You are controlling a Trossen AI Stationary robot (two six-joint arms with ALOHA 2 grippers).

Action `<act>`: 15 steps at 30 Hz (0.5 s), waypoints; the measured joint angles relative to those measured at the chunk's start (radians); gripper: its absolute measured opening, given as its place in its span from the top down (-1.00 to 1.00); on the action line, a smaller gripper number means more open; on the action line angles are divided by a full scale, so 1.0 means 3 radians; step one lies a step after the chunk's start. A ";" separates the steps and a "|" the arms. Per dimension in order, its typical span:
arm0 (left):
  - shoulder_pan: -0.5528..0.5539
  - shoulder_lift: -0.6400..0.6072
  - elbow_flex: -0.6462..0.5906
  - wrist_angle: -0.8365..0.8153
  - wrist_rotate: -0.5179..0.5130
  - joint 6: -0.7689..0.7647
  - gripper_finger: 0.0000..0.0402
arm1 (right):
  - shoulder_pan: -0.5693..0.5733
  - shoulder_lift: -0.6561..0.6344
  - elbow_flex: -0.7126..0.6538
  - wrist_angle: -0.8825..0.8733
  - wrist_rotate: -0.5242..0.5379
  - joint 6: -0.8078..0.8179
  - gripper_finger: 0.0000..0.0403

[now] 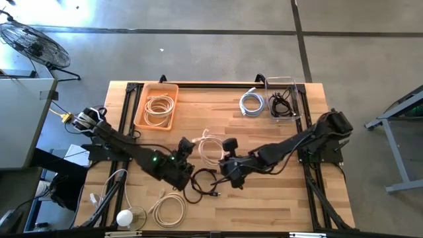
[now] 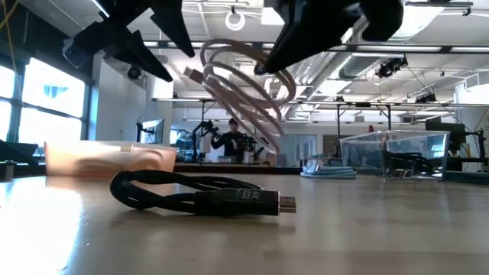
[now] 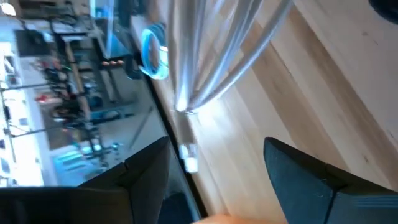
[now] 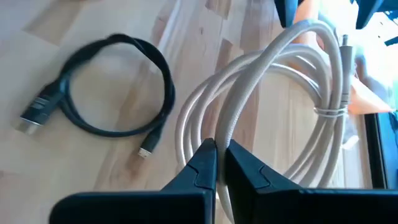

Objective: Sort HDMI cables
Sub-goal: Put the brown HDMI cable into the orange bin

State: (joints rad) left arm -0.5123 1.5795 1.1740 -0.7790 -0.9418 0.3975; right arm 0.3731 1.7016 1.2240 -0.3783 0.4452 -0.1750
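While our right gripper [image 4: 216, 163] pinches the cream cable [image 4: 273, 106] aloft, coil hanging ahead of it, black cable [image 4: 99, 87] beneath, left gripper [image 3: 211, 180] spread nearby, both arms angled inward.

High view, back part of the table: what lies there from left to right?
Orange tray holding a cream cable coil → light blue cable coil → clear box holding a black cable.
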 joint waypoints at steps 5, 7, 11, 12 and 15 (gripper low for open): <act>-0.0094 0.0000 0.0000 0.0480 0.0015 0.0530 -0.25 | 0.0035 -0.0064 0.0000 0.0014 0.0068 -0.0008 0.96; -0.0113 0.0000 0.0000 0.0753 0.0257 0.0835 -0.25 | 0.0034 -0.0064 -0.0001 0.0017 0.0056 -0.0022 0.96; -0.0103 0.0000 0.0000 0.1115 0.0528 0.1202 -0.25 | 0.0026 -0.0064 0.0000 0.0078 0.0051 -0.0042 0.96; -0.0092 0.0000 0.0000 0.1141 0.0533 0.1250 -0.25 | 0.0025 -0.0064 0.0000 0.0094 0.0056 -0.0046 0.96; -0.0051 0.0000 0.0000 0.1204 0.0591 0.1308 -0.25 | 0.0022 -0.0064 0.0000 0.0142 0.0041 -0.0093 0.96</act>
State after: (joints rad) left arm -0.5277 1.5795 1.1740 -0.4179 -0.7645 0.7898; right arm 0.3798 1.6825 1.2240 -0.3357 0.4574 -0.2030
